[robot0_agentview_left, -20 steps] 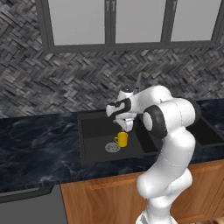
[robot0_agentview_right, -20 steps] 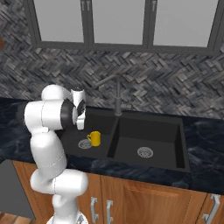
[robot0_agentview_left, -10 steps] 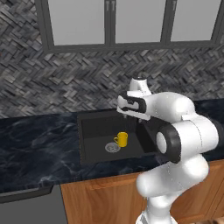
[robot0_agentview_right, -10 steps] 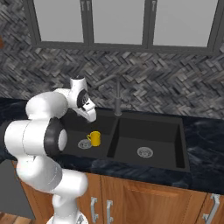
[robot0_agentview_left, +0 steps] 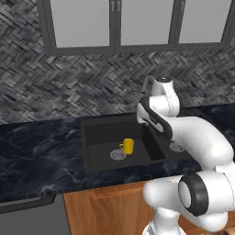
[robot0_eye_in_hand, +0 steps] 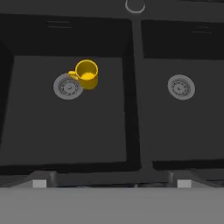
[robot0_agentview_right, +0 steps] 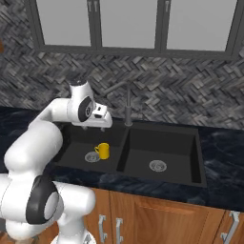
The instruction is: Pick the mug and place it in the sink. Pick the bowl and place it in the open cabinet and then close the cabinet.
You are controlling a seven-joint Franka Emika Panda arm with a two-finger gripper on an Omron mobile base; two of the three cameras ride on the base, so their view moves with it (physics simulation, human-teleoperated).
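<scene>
The small yellow mug [robot0_agentview_left: 128, 146] [robot0_agentview_right: 102, 150] [robot0_eye_in_hand: 86, 74] stands upright on the floor of the left basin of the black sink [robot0_agentview_left: 101, 137] [robot0_agentview_right: 162, 129] [robot0_eye_in_hand: 135, 96], next to the round drain [robot0_eye_in_hand: 68, 85]. My gripper [robot0_agentview_right: 94, 127] [robot0_agentview_left: 146, 120] [robot0_eye_in_hand: 111, 183] hangs well above the sink near the divider, pointing down. It is open and holds nothing, its fingertips [robot0_eye_in_hand: 39, 183] far apart. The bowl is out of view.
A grey faucet [robot0_agentview_right: 127, 102] rises behind the sink's divider, close to my hand. Dark marble counter [robot0_agentview_left: 36, 151] [robot0_agentview_right: 224, 157] runs on both sides. Grey-framed glass units [robot0_agentview_right: 128, 24] hang above the herringbone wall. Wooden base cabinets [robot0_agentview_right: 157, 219] sit below.
My hand has lifted away from the mug and swung toward the sink's divider, turning as it went. The mug has stayed put in the left basin.
</scene>
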